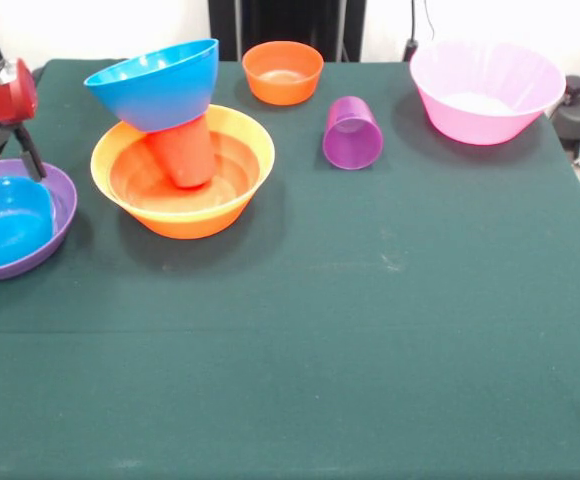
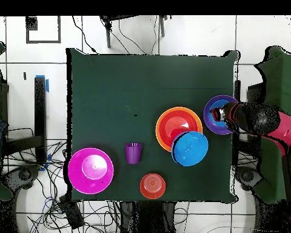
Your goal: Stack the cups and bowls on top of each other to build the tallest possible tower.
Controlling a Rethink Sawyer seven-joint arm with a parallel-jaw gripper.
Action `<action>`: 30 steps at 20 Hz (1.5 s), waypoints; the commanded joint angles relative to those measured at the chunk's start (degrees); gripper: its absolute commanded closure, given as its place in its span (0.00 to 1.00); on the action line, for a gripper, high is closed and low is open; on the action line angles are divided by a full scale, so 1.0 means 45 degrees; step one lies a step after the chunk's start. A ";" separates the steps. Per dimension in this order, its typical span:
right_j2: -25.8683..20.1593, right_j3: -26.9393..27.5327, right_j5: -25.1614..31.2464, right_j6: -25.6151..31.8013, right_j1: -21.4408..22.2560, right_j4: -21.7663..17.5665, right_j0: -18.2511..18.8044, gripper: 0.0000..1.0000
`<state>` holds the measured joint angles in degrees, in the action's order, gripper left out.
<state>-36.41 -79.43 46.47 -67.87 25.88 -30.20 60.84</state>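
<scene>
- Front view: I am seeing the gripper (image 1: 5, 172) hanging at the left edge, its red body above and two dark fingers (image 1: 32, 158) reaching down to the purple bowl (image 1: 62, 205).
- The fingers are standing apart, one at each side of the small blue bowl's (image 1: 8, 222) far rim; I cannot tell whether they are pressing on it, so I am not calling a hold.
- The small blue bowl is sitting inside the purple bowl, both at the table's (image 1: 370, 330) left edge.
- The tower: the large orange bowl (image 1: 182, 172) is sitting upright just beside the purple bowl. A red cup (image 1: 183, 153) is standing mouth-up inside it, leaning.
- The large blue bowl (image 1: 157, 83) is resting tilted on the red cup, its mouth turned up and towards the left.
- The small orange bowl (image 1: 283, 71) is standing alone near the far edge.
- The purple cup (image 1: 352, 132) is lying on its side, mouth towards the camera, between the orange bowls and the pink bowl (image 1: 486, 90).
- Overhead view: the arm (image 2: 269, 124) is coming in from the right, and the gripper (image 2: 219, 115) is over the purple bowl (image 2: 213, 108).
- The large blue bowl (image 2: 190, 147) is overlapping the large orange bowl's (image 2: 169, 121) rim.
- The purple cup (image 2: 133, 153), the small orange bowl (image 2: 152, 185) and the pink bowl (image 2: 90, 170) are lying well apart from one another.
</scene>
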 commanded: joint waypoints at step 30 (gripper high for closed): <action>0.1469 0.0290 0.0325 0.0695 -0.1527 -0.1381 -0.1030 0.00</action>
<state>-34.63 -79.40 47.27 -67.87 24.01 -30.21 59.71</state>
